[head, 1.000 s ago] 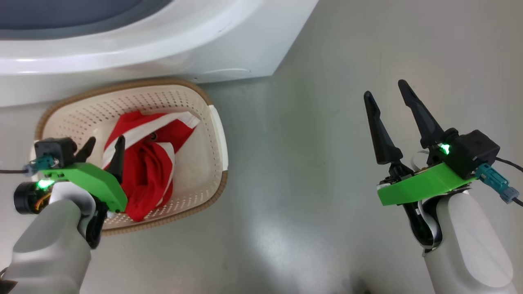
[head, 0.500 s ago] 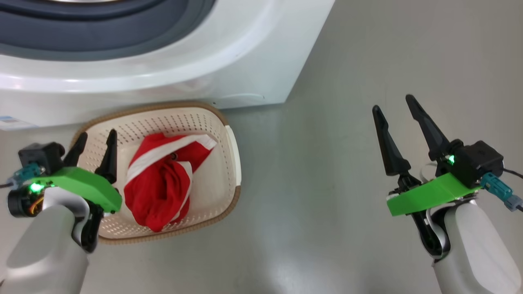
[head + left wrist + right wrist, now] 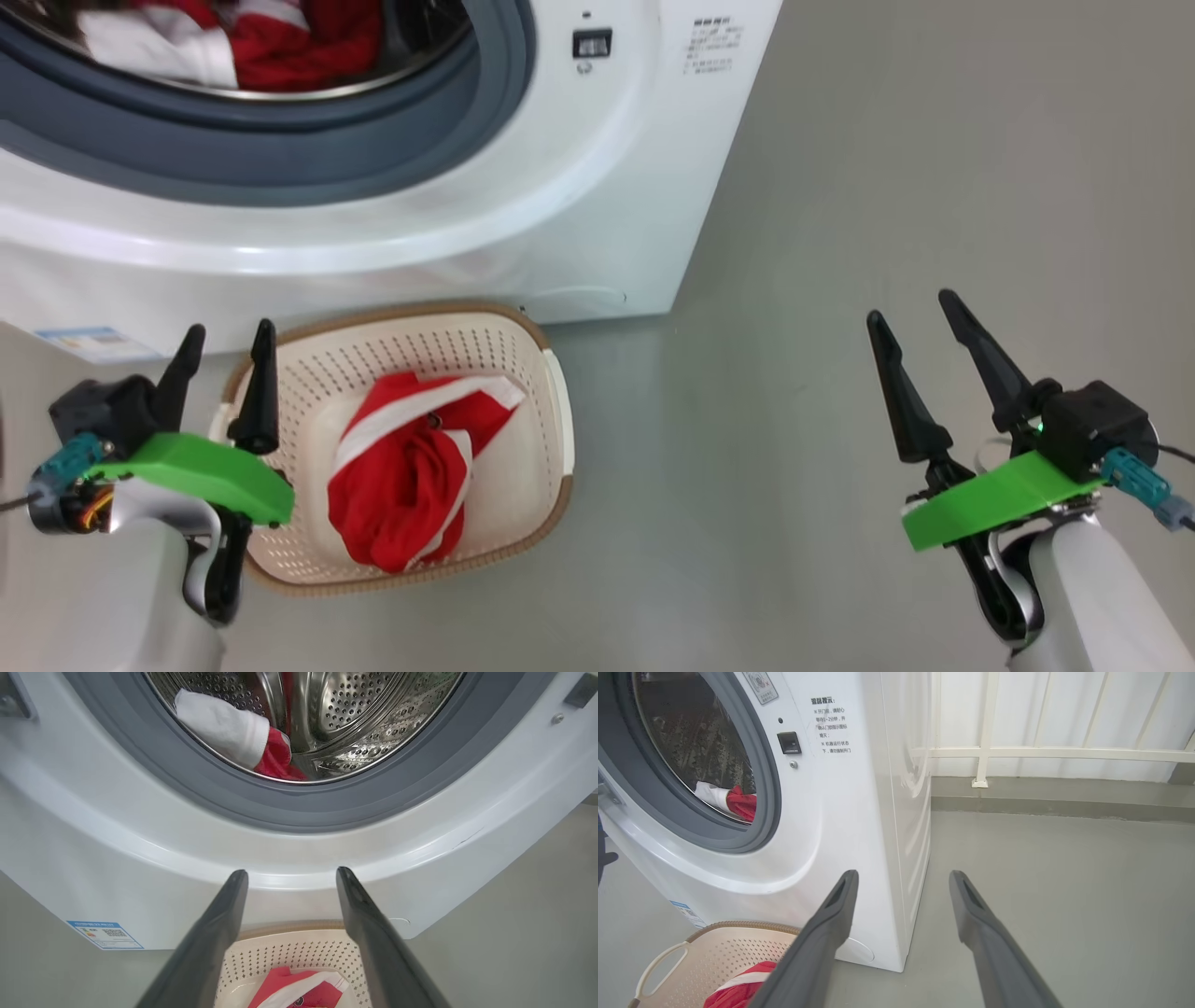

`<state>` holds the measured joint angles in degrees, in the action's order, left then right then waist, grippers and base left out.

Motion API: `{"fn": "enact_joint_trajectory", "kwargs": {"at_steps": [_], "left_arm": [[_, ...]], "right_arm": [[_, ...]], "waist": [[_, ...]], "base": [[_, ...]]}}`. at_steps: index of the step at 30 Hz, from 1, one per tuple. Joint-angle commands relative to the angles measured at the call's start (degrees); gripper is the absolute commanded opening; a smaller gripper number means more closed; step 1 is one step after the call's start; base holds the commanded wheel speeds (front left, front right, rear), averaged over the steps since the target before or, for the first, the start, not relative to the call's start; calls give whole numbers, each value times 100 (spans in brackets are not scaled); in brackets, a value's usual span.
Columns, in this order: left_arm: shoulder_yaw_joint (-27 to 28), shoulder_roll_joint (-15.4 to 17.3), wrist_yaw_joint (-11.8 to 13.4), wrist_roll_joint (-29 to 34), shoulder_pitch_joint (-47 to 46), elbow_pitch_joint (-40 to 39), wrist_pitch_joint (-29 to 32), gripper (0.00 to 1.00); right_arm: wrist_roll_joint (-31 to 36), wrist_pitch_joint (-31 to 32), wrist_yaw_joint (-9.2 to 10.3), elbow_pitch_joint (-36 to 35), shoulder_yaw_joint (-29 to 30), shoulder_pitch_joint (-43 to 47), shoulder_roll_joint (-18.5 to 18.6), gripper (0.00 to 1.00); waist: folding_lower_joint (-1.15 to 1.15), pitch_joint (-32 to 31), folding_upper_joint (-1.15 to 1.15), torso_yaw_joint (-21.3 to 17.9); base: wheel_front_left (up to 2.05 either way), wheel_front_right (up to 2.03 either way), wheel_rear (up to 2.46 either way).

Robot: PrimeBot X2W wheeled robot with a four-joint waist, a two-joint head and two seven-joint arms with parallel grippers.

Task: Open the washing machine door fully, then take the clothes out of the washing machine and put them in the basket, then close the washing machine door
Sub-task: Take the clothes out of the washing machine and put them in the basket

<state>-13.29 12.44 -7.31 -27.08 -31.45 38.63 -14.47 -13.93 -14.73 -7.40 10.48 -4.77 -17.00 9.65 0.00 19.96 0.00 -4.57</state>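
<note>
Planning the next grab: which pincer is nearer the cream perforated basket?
Left. Left pincer hangs by the cream perforated basket's left rim; right pincer stands far to its right.

The left hand (image 3: pixel 230 327) has backed off the clothes (image 3: pixel 401 485) to the basket (image 3: pixel 420 350)'s left rim. The camera has tilted up.

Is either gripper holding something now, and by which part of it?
Nothing is held. The left gripper and the right gripper are open and empty; red clothes lie loose in the basket.
</note>
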Motion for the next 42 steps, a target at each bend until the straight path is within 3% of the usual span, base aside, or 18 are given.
{"fn": "enact_joint_trajectory", "kwargs": {"at_steps": [1,30,42], "left_arm": [[288,164,-18,117,143,-257,-52,100],[1726,-418,-18,1233,2557,-2736,-52,100],[1802,-530,-18,1295,2735,-2923,-52,100]], "right_arm": [[-67,-27,-9,-117,-87,170,58,100],[-181,-27,-9,-226,159,1048,265,100],[-177,-27,-9,-235,203,1049,246,100]], "waist": [[0,-259,0,59],[0,-1088,0,221],[0,-1082,0,203]], "base": [[0,0,0],[0,0,0],[0,0,0]]}}
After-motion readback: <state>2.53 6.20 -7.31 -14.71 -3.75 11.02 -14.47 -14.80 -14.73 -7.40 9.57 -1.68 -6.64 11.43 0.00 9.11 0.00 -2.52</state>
